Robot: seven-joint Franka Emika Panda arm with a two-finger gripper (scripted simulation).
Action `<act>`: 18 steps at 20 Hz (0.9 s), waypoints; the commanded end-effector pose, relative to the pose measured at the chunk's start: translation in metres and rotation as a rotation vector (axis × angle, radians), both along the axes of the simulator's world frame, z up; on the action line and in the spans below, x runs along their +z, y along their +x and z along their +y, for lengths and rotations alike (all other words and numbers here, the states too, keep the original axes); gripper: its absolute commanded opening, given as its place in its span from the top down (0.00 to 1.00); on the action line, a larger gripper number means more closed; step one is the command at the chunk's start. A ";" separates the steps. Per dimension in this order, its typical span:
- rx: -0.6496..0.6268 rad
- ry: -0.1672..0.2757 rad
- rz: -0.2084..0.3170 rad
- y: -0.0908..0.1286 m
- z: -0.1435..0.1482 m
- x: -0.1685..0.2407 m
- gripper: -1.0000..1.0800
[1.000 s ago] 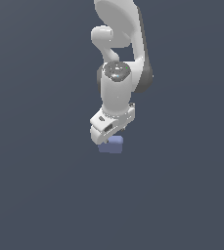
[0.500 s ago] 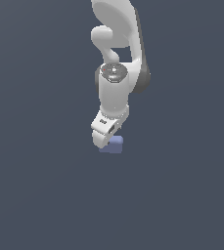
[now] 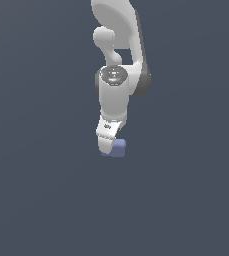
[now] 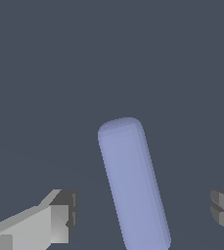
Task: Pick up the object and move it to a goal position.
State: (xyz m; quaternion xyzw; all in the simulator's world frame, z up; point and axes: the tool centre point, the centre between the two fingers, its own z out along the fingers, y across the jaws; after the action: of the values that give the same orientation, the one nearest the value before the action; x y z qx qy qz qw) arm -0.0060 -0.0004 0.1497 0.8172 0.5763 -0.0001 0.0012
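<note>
My pincer: spread wide, both fingers well apart from the block, holding nothing.
My fingers: one on each side of the block, with a gap on both sides.
Object: a periwinkle-blue block with rounded edges, lying between my fingers, its long side slightly tilted across the gap.
Exterior view: my pincer points down, with the object just beside and partly behind its tip.
</note>
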 end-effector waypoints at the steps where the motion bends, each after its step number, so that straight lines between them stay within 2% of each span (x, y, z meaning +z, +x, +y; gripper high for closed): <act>1: 0.062 0.000 0.000 -0.001 -0.001 -0.001 0.04; 9: 0.196 0.001 0.001 -0.002 -0.005 -0.003 0.04; 18: 0.249 0.002 0.001 -0.003 -0.006 -0.004 0.04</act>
State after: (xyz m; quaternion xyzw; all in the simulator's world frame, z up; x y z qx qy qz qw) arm -0.0087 -0.0061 0.1458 0.7410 0.6715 0.0000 0.0000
